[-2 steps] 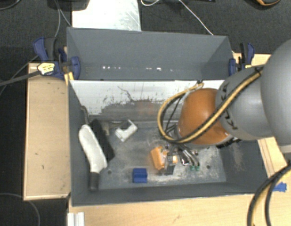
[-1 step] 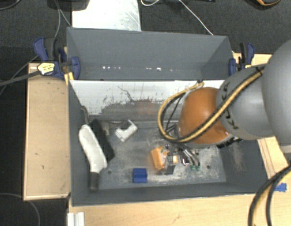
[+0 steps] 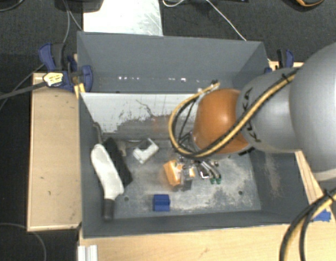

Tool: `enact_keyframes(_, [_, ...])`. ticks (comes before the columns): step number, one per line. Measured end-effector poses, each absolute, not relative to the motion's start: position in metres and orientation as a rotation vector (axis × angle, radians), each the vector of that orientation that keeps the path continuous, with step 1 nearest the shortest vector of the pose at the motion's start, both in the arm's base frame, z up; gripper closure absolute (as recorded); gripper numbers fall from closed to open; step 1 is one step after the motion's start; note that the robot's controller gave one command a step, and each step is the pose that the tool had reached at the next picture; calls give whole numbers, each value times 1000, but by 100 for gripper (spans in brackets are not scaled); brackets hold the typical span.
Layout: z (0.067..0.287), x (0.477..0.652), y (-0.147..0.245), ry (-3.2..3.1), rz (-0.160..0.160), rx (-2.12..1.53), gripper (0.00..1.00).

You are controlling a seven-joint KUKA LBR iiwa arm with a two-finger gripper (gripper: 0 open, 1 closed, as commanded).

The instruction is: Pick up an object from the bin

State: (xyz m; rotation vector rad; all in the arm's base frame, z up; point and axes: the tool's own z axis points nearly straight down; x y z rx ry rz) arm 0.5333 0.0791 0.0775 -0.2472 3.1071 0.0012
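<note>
- Starting at the left wall of the grey bin (image 3: 255,170), a white, soft-looking oblong thing (image 3: 107,172) lies lengthwise along the floor.
- Just beside it, touching its right edge, is a long black thing (image 3: 118,163), tilted the same way; what it is I can't make out.
- A step right and up the frame, a small white angular piece (image 3: 145,151) sits alone near the back of the floor.
- Low in the middle of the frame there's a small blue block (image 3: 161,202), near the front wall and clear of everything else.
- Now the action: a tan-orange block (image 3: 172,174) at the centre of the bin floor, above and just right of the blue one.
- Right against that block's right side is the gripper (image 3: 198,174), down at floor level, metal parts with little green spots showing.
- Open or closed? Can't tell from this angle, and I can't tell whether the block is actually inside its grasp or merely touching it.
- Above the gripper, the arm's orange cover (image 3: 217,118) and looping black-and-yellow cables (image 3: 181,118) hang over the middle of the bin, with the big silver arm (image 3: 298,113) coming in from the right of the frame.
</note>
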Motion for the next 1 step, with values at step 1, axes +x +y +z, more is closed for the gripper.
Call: enact_keyframes(1, [216,553,82,3119,3,-197,100])
